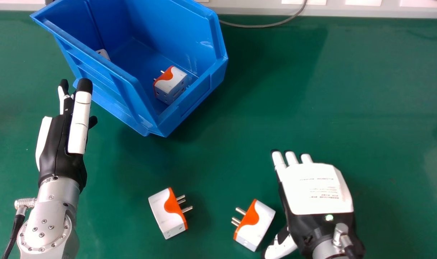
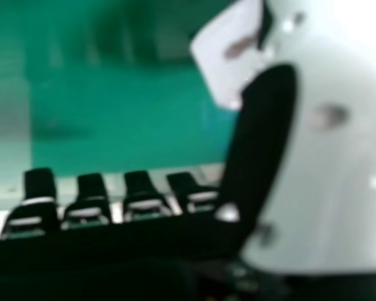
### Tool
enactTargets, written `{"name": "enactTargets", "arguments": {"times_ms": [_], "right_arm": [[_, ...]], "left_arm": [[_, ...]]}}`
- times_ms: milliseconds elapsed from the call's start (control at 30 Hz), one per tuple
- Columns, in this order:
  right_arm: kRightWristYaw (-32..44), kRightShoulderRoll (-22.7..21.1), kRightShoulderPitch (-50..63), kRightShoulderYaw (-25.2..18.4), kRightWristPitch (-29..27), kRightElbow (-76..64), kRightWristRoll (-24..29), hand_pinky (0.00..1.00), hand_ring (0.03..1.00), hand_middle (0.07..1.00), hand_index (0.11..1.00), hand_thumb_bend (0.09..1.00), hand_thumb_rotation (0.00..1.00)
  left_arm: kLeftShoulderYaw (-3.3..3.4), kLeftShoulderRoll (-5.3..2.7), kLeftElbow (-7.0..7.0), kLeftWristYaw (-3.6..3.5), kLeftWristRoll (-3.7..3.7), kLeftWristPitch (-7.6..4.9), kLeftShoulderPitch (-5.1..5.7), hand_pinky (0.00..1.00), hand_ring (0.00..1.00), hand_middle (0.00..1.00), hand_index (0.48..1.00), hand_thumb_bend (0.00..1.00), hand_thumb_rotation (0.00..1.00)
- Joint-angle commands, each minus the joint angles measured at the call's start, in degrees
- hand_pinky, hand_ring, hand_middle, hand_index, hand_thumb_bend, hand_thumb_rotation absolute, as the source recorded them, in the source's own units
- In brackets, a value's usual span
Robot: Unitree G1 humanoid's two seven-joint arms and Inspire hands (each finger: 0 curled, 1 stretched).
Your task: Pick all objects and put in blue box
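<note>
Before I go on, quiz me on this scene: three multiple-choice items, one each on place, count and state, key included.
1. Seen from the robot, where is the blue box relative to the loose adapters?
A) nearer B) beyond C) underneath

2. How many adapters lie outside the box?
A) two B) four C) none

3. The left robot hand is:
A) clenched B) gripping an adapter C) open

Key:
1 B: the box sits higher in the head view.
2 A: both lie near the view's bottom.
3 C: its fingers extend straight, holding nothing.

green surface (image 1: 365,90) | pale strip (image 1: 365,12) along its far edge | thin grey cable (image 1: 254,26) curving onto it | soft, broad shadows
</note>
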Motion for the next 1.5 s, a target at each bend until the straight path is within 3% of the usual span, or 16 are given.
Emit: {"name": "enactTargets", "arguments": {"times_ms": [0, 233, 467, 633, 1133, 1467], "right_arm": [[-4.0, 12.4, 7.1, 20.6, -0.2, -1.2, -5.8, 0.86, 0.938, 0.953, 0.966, 0.888, 0.3], [-4.2, 12.1, 6.0, 20.9, -1.5, -1.4, -4.5, 0.86, 0.935, 0.952, 0.965, 0.938, 0.39], [-4.9, 12.8, 5.7, 20.9, -1.8, -0.7, -3.2, 0.85, 0.935, 0.949, 0.965, 0.948, 0.39], [-5.7, 13.2, 5.6, 20.7, -1.7, 0.4, -2.6, 0.85, 0.935, 0.949, 0.965, 0.95, 0.39], [-5.1, 13.9, 5.3, 21.3, -0.3, 2.0, -3.4, 0.86, 0.932, 0.946, 0.961, 0.949, 0.39], [-4.7, 14.5, 4.6, 21.5, -0.2, 3.4, -3.7, 0.86, 0.93, 0.944, 0.96, 0.949, 0.39]], "left_arm": [[0.19, 0.68, -3.06, 0.23, 0.18, 0.14, -0.44, 0.93, 0.97, 1.0, 1.0, 0.78, 1.0], [0.06, 0.71, -3.41, -0.06, 0.19, 0.03, -0.23, 0.94, 0.98, 1.0, 1.0, 0.78, 1.0], [0.21, 0.91, -3.07, -0.4, -0.01, -0.01, -0.41, 0.95, 0.98, 1.0, 1.0, 0.78, 1.0], [0.06, 0.94, -3.03, -0.27, 0.36, -0.29, -0.37, 0.95, 0.98, 1.0, 1.0, 0.78, 1.0], [0.07, 0.88, -2.96, 0.03, 0.58, -0.36, -0.36, 0.94, 0.98, 1.0, 1.0, 0.78, 1.0], [0.01, 1.43, -3.11, -0.23, 0.96, -0.32, -0.18, 0.94, 0.98, 1.0, 1.0, 0.76, 1.0]]}}
